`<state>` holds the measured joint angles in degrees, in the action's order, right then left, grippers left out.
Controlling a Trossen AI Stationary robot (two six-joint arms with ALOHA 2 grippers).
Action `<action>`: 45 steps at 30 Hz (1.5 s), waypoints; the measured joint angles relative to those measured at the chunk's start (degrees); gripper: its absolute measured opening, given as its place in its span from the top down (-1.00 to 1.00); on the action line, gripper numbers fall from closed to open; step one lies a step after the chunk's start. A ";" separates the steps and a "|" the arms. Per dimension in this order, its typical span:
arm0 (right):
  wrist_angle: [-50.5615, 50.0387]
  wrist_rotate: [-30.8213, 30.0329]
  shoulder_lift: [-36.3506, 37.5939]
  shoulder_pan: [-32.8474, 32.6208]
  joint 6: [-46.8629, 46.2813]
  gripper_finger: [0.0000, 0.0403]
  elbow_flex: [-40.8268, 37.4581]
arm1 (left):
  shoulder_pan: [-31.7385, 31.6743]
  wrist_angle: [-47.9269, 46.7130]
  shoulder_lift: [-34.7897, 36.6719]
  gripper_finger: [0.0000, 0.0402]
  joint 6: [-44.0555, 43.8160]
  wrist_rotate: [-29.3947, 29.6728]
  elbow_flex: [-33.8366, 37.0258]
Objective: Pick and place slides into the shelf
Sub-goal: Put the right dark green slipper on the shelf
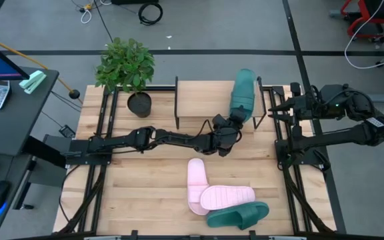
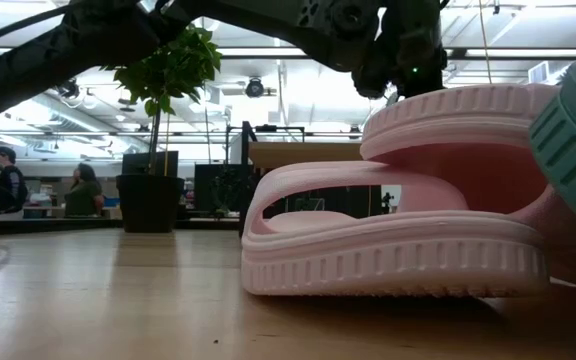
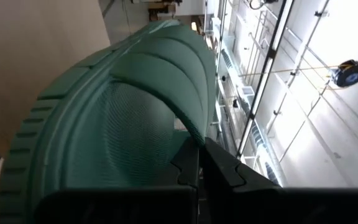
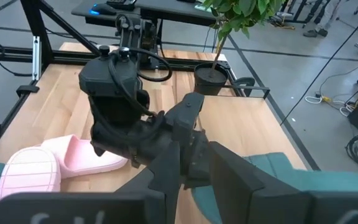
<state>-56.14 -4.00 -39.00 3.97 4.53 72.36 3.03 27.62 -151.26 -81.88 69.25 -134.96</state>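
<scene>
Left gripper clamped on teal slide

The shelf is standing at the far middle of the counter, with a potted plant just to its left. One slide is lying across the shelf's right end, and the left hand is gripping its near end, the left arm reaching in from the left. The right hand is hanging just right of the shelf. Three more slides are lying together near the counter's front edge, touching one another.
</scene>
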 joint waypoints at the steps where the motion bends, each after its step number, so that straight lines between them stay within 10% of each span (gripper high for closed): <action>1: 0.01 -0.01 -0.01 0.00 0.01 0.54 0.00 | -0.05 -0.04 0.00 0.96 -0.22 -0.03 0.00; 45: 0.01 -0.01 -1.97 0.01 0.55 0.54 0.00 | 1.42 -5.52 0.00 0.97 -3.48 -5.42 -0.04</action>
<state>-56.13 -4.01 -40.97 3.98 5.08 72.36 4.45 22.10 -151.26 -85.36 63.83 -135.00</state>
